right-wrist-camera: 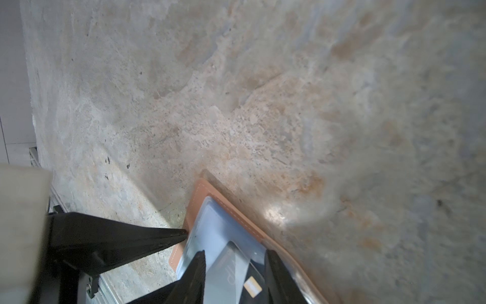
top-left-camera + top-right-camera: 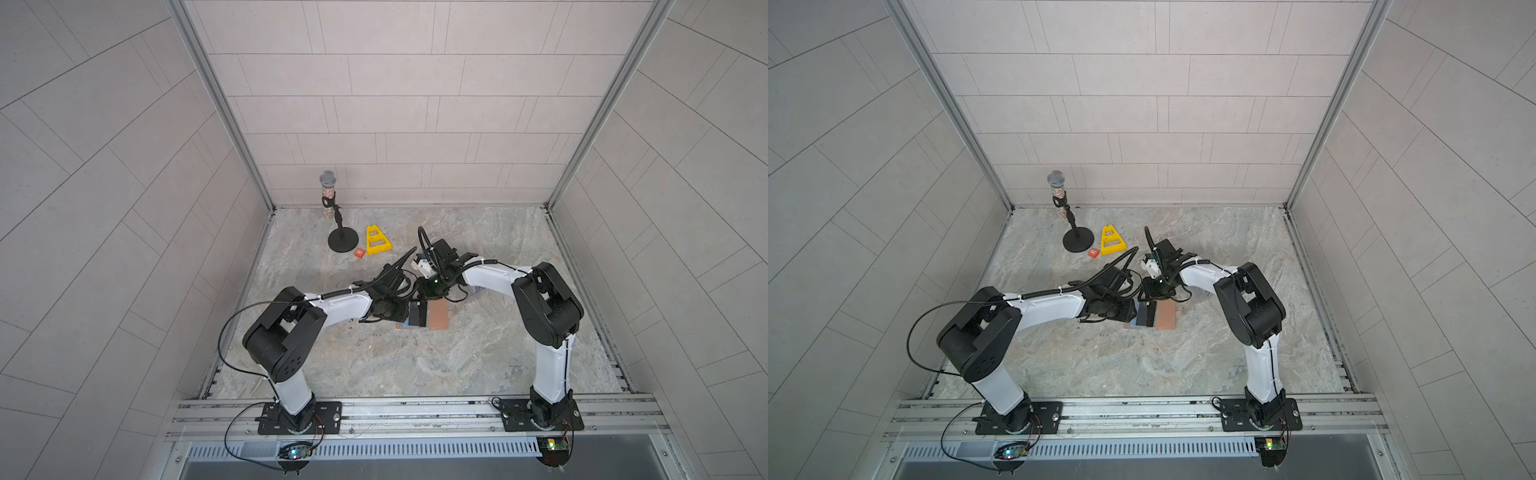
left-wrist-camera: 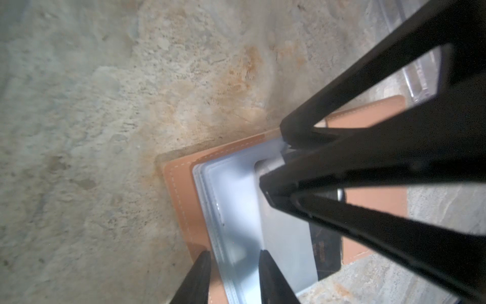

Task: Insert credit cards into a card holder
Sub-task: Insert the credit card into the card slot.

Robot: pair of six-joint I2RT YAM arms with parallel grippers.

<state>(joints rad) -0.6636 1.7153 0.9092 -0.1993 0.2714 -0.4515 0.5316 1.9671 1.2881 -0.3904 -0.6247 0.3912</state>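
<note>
Right wrist view: my right claw [image 1: 236, 252] pinches the black credit card [image 1: 259, 273], partly under a clear sleeve [image 3: 231, 197] of the open card holder [image 1: 200, 192] on the desk [image 1: 263, 105].
My left claw [image 3: 234, 252], fingers part spread, pins the sleeves' edge. I judge it best to press that flat and feed the card low and square so its corners don't snag. Its long axis runs front-to-back on the desk, with the chip [image 1: 252, 288] end back between my right fingers.

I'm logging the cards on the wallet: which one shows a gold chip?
The black card, poking out from under the grey card; its gold chip sits at the visible corner, while the grey one shows only faint lettering.
</note>
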